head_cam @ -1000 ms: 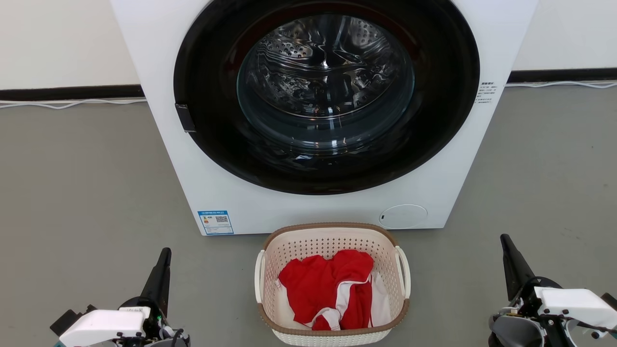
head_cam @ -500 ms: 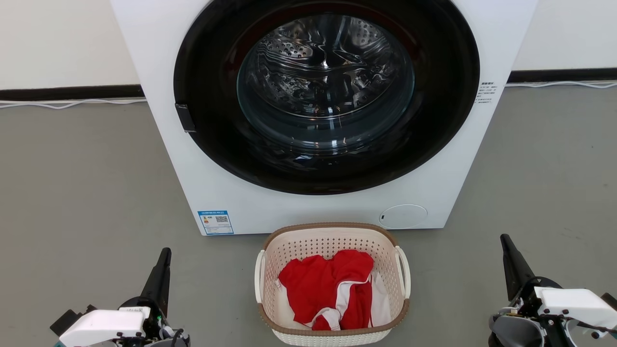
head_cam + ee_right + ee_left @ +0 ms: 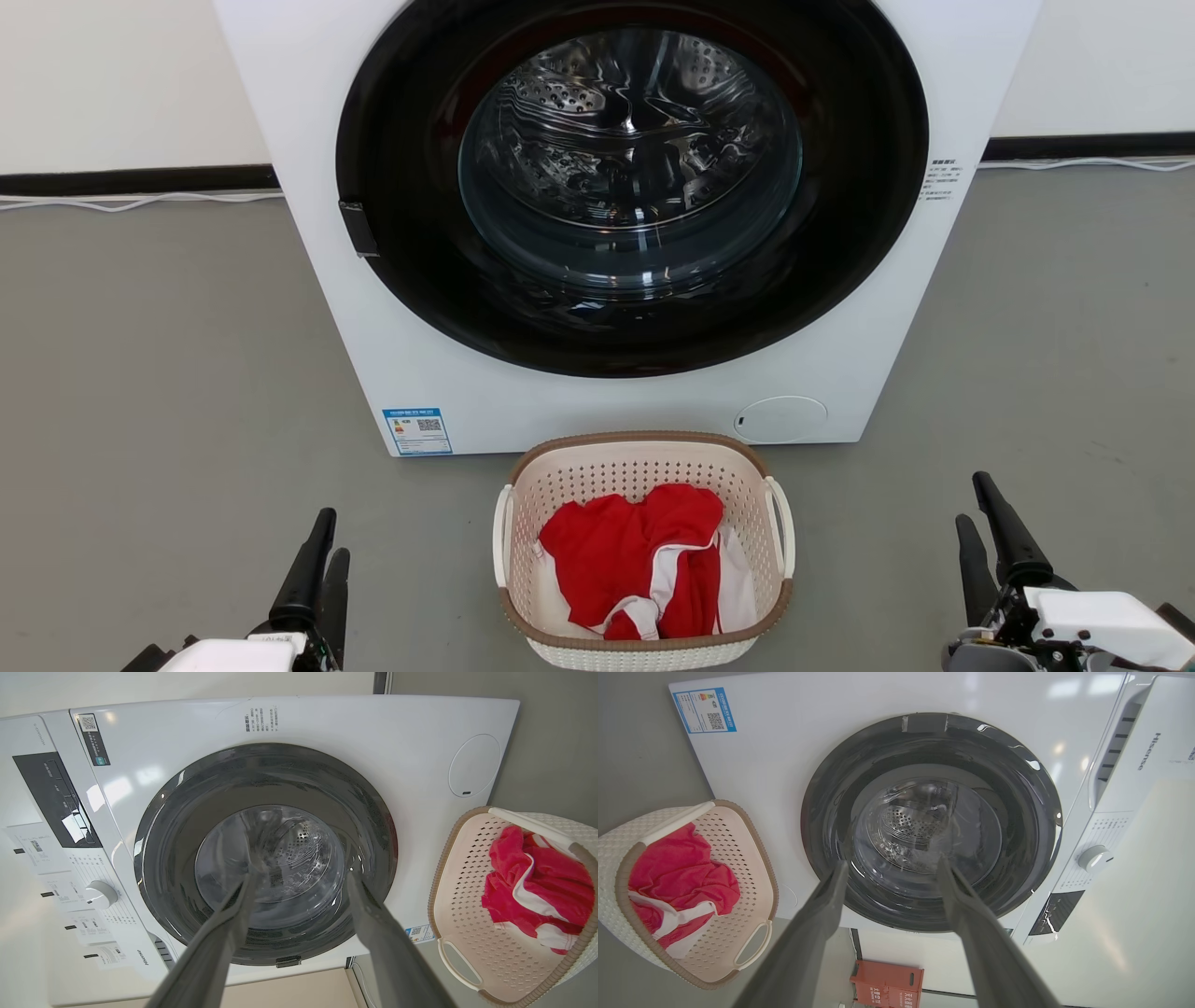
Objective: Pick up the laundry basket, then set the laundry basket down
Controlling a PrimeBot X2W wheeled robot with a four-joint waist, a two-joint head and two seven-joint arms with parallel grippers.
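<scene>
Head view: basket [image 3: 597, 481] on floor [image 3: 168, 373] just before washer [image 3: 607, 411], left end effector [image 3: 333, 534] and right end effector [image 3: 972, 499] wide, empty, flanking it; best to grab both handles [image 3: 782, 527] evenly, lift level.

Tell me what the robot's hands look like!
Each end effector has two long, dark fingers that taper to narrow, rounded tips, a bit like a beak. The left end effector and right end effector look alike. Behind each sits a white boxy housing. In the wrist views the fingers look smooth, grey and flat.
</scene>
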